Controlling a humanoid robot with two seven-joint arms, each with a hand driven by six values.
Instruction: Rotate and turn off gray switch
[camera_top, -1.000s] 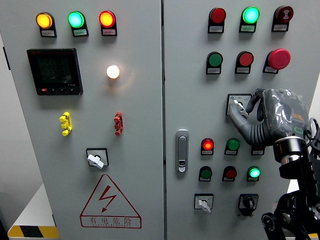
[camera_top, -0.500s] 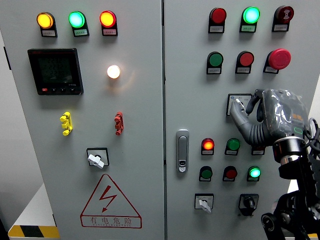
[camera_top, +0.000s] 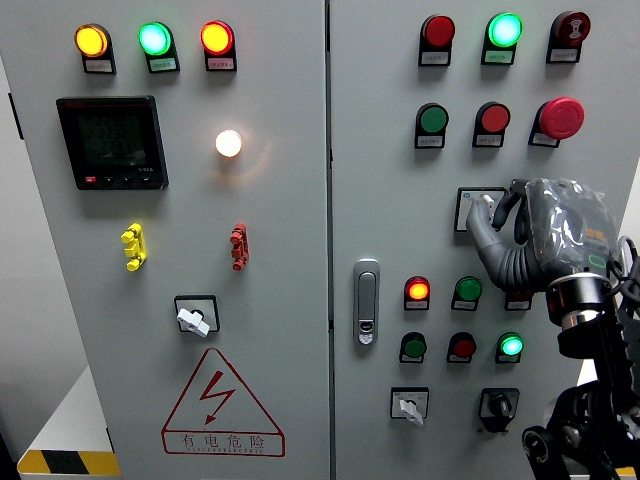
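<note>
Filling nearly the whole head view is the gray electrical cabinet (camera_top: 280, 420), two doors wide, with lamps, a meter and a lightning warning triangle (camera_top: 222, 405) on the left door. On the right door, rows of red and green buttons (camera_top: 467, 291) sit above and below the action. Up from the lower right comes the right robot hand (camera_top: 490, 222), gray and plastic-wrapped, its fingers (camera_top: 483, 228) curled in and pinching the knob of the gray switch (camera_top: 468, 203), which sits on its square plate at mid-height, just under the plain round red button (camera_top: 561, 117). The left robot hand is nowhere in view. Judging by that grip, we are at the turning step: contact made, rotation in hand. How far the knob has gone I cannot tell, the fingers cover it. Next call is a firm wrist twist to the off mark, keeping the pinch from slipping, then letting go cleanly.
</note>
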